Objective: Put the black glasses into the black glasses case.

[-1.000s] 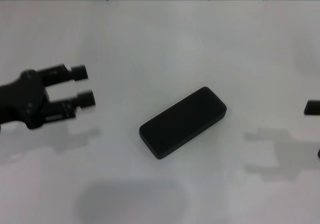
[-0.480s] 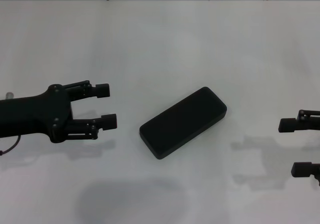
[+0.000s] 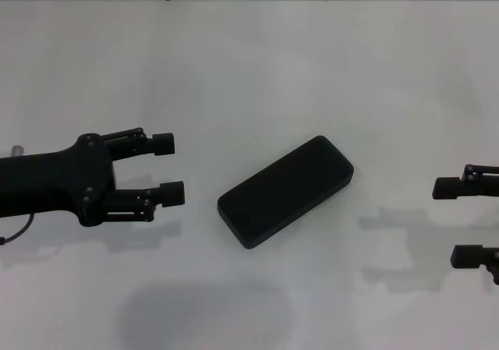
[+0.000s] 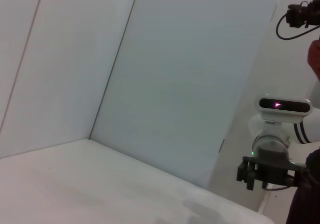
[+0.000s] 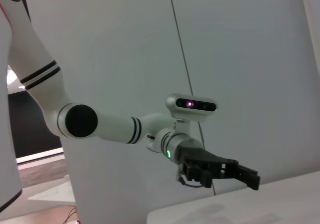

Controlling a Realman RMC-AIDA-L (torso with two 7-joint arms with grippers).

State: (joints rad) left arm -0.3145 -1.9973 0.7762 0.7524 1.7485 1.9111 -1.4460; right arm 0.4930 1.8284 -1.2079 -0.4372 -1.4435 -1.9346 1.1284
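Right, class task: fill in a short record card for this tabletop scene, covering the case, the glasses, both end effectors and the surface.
case: the black glasses case lies shut, flat and diagonal near the middle
glasses: none in view in any picture
left end effector: open, beside the case's nearer end, apart from it
right end effector: open, at the right edge, apart from the case
surface: white table
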